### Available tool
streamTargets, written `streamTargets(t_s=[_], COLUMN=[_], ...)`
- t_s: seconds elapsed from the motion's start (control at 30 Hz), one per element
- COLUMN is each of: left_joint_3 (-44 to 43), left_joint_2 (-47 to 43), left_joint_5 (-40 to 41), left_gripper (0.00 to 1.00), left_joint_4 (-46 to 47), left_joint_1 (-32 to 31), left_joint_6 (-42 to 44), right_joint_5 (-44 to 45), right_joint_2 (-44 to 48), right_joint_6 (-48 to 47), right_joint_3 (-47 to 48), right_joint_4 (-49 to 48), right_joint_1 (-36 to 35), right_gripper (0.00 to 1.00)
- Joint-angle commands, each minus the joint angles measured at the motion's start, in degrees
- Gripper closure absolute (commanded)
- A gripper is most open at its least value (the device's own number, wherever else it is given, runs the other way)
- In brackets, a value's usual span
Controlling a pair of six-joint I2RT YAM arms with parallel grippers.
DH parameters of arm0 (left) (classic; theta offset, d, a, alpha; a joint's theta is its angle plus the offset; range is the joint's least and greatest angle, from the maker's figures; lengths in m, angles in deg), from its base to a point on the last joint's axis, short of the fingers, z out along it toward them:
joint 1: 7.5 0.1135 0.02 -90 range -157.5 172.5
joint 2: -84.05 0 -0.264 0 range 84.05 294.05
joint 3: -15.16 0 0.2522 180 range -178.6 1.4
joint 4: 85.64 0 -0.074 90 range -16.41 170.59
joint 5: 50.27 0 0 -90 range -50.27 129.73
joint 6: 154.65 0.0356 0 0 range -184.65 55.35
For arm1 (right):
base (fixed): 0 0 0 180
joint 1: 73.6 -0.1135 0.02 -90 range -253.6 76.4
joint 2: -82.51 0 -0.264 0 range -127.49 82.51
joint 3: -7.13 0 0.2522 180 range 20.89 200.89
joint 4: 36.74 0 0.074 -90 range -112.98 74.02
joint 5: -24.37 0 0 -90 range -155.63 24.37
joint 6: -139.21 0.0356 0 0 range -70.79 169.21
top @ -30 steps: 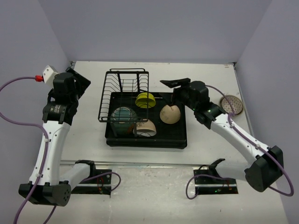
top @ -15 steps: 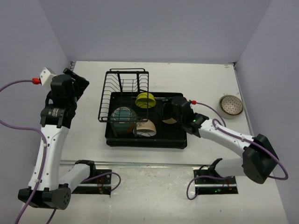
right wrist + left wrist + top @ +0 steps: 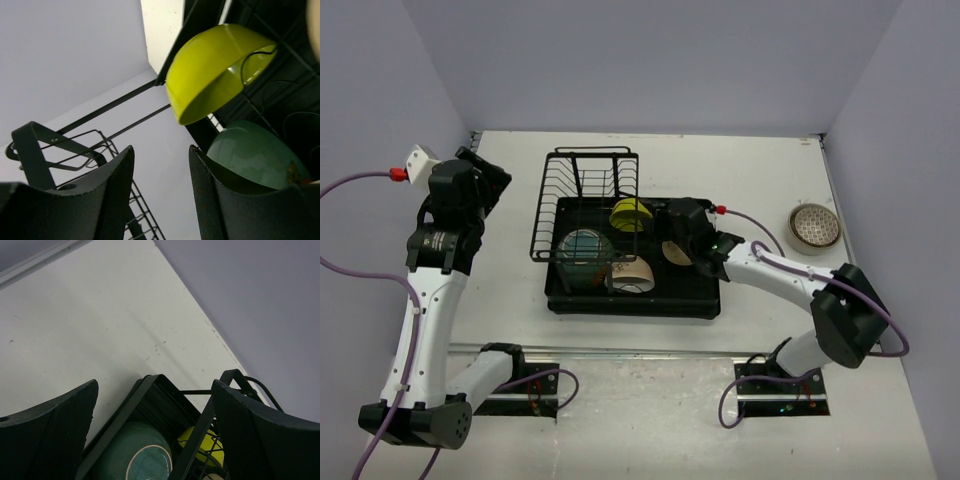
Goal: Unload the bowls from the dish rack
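Top external view: at the far left the left gripper [image 3: 488, 173] hangs over the white table [image 3: 770, 170], fingers spread wide with nothing between them. To its right sits the dish rack [image 3: 630, 305], its wire holder [image 3: 575, 200] at the far-left part. A teal bowl [image 3: 583, 250] and a brown-banded cream bowl [image 3: 635, 277] lie at the near left of the tray, and a yellow-green bowl [image 3: 631, 215] leans in the wires behind them. The right arm covers most of a smooth cream bowl [image 3: 672, 253]. In the right wrist view the right gripper [image 3: 161, 150] is partly open, empty, facing the yellow-green bowl. A patterned bowl [image 3: 815, 226] stands on the table, far right.
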Motion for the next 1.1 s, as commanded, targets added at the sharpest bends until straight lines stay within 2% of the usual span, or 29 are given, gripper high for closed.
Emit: streamTargets(t_s=[0.0, 0.2, 1.07], left_joint_3=[-2.48, -2.48, -1.69], left_joint_2=[-0.02, 0.16, -0.45], left_joint_5=[1.32, 0.97, 1.32], left_gripper=[0.06, 0.07, 0.06], left_joint_4=[-0.47, -0.38, -0.12], left_joint_1=[0.56, 0.56, 0.56], left_joint_6=[0.55, -0.24, -0.33], right_joint_5=[3.95, 4.56, 5.88], right_joint_2=[-1.84, -4.74, -7.55], right_joint_6=[9.55, 11.22, 13.51], right_joint_3=[5.05, 8.05, 7.34], right_joint_4=[0.84, 2.07, 4.62], right_joint_1=[-0.75, -1.63, -2.24], right_gripper=[0.52, 0.52, 0.54])
